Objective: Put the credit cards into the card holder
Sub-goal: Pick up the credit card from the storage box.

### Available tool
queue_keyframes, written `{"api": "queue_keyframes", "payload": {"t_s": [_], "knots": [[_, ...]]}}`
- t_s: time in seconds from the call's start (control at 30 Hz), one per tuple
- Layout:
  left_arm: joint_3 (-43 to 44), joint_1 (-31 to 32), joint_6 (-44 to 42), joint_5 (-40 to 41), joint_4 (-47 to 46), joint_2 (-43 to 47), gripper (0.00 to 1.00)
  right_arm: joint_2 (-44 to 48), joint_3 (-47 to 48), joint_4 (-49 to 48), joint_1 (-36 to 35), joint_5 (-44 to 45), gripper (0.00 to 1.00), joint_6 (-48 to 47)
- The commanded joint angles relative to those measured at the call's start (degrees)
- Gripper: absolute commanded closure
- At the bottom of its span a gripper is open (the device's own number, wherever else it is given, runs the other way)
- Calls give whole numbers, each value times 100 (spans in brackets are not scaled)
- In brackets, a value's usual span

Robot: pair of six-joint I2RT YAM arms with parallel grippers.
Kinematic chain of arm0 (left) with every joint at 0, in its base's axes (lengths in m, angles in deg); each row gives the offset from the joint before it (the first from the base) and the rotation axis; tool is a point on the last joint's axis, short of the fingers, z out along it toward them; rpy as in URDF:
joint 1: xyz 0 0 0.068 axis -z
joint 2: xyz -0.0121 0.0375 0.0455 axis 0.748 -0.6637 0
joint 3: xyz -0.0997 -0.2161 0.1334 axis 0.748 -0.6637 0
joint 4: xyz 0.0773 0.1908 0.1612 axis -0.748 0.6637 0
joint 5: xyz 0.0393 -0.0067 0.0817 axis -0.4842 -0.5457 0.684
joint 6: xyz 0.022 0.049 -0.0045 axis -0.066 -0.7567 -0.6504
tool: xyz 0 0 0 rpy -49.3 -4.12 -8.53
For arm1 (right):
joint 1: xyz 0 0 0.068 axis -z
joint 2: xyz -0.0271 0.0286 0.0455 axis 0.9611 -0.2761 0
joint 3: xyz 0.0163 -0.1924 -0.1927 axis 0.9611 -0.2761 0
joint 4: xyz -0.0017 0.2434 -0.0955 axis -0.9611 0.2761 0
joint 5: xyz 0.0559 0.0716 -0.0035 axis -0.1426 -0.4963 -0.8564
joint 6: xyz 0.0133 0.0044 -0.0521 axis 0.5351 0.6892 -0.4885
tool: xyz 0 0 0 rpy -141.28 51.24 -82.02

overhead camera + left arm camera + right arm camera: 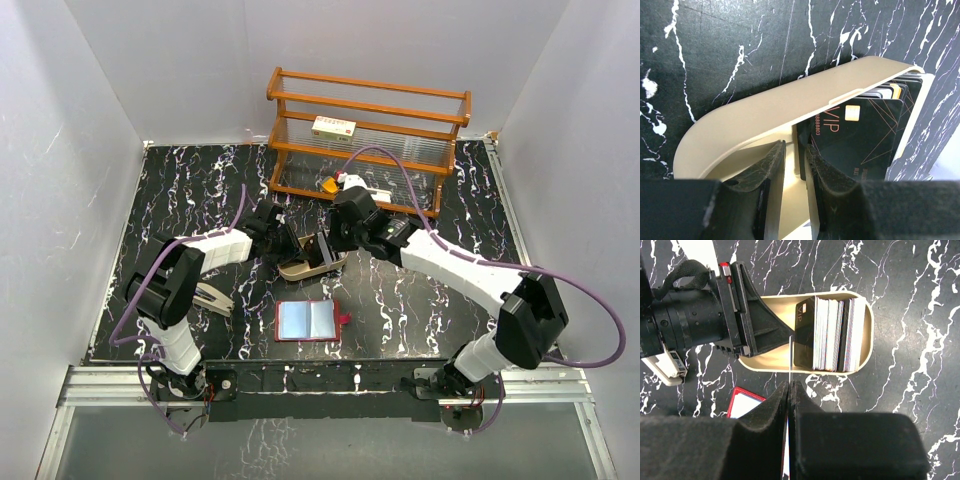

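Overhead now, both arms meet over the tan tray (pixel 300 270) on the bench (pixel 420 325), while the card holder (pixel 307 320) lies open and well apart, nearer the bases. Left wrist: the left end effector (pixel 795 147) has its jaws slightly apart astride a thin card edge, with the other credit cards (pixel 860 140) standing packed in the tray beyond. Right wrist: the right end effector (pixel 790 385) is pressed together on that white card (pixel 790 360), so this looks like extraction, and next comes a clean lift and carry to the open pockets.
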Motion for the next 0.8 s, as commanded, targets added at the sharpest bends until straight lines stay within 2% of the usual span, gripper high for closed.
{"api": "queue_keyframes", "payload": {"t_s": [0.0,0.37,0.77], "knots": [[-14,46,-157,288,550,167,77,410,-236,-383,14,-120,100,198],[-28,49,-170,386,665,369,77,1021,-912,-596,10,-519,100,656],[110,45,-246,408,770,522,71,1812,-1878,-1130,11,-1002,100,1373]]}}
